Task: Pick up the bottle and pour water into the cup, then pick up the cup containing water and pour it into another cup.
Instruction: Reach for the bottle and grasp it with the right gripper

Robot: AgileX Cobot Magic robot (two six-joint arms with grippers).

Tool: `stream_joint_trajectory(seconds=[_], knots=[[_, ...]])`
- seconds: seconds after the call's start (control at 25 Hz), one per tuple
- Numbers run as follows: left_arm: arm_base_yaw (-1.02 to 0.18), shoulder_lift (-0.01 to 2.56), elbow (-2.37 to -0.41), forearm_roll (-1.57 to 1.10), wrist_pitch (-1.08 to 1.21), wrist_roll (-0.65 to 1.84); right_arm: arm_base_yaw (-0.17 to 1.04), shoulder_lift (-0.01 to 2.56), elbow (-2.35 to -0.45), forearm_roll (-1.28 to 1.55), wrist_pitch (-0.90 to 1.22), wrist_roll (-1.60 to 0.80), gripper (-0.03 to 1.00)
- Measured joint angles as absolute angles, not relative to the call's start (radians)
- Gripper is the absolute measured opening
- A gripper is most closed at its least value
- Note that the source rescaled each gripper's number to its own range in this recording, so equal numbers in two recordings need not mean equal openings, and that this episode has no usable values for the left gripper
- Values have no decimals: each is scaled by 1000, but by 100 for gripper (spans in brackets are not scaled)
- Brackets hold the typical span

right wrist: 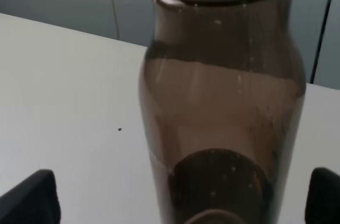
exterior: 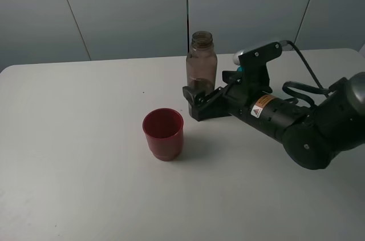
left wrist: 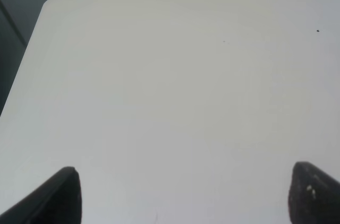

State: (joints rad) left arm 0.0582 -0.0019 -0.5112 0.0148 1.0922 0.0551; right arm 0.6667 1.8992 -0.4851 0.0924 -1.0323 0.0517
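Note:
The smoky-brown bottle (exterior: 201, 58) stands upright and uncapped at the back middle of the table, with a little liquid in it. My right gripper (exterior: 195, 104) is open, around the bottle's middle. In the right wrist view the bottle (right wrist: 223, 118) fills the space between the two fingertips (right wrist: 32, 200) of the right gripper (right wrist: 178, 203), and neither pad visibly presses it. The red cup (exterior: 163, 133) stands empty in front and to the left of the bottle. The teal cup is almost hidden behind my right arm, showing only a sliver (exterior: 240, 69). My left gripper (left wrist: 186, 197) is open over bare table.
The white table (exterior: 74, 155) runs wide to the left and front. Its far left corner (left wrist: 50, 3) shows in the left wrist view. The right arm's bulky body (exterior: 308, 127) and cable lie across the table's right side. Grey wall panels stand behind.

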Motion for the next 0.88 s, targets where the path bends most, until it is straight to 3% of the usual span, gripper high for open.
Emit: stream_joint_trajectory(seconds=[0.48, 0.88], knots=[[58, -2, -511, 15, 1092, 57, 660, 1980, -655, 122, -956, -16, 100], [58, -2, -511, 15, 1092, 57, 660, 1986, -690, 220, -892, -65, 100]])
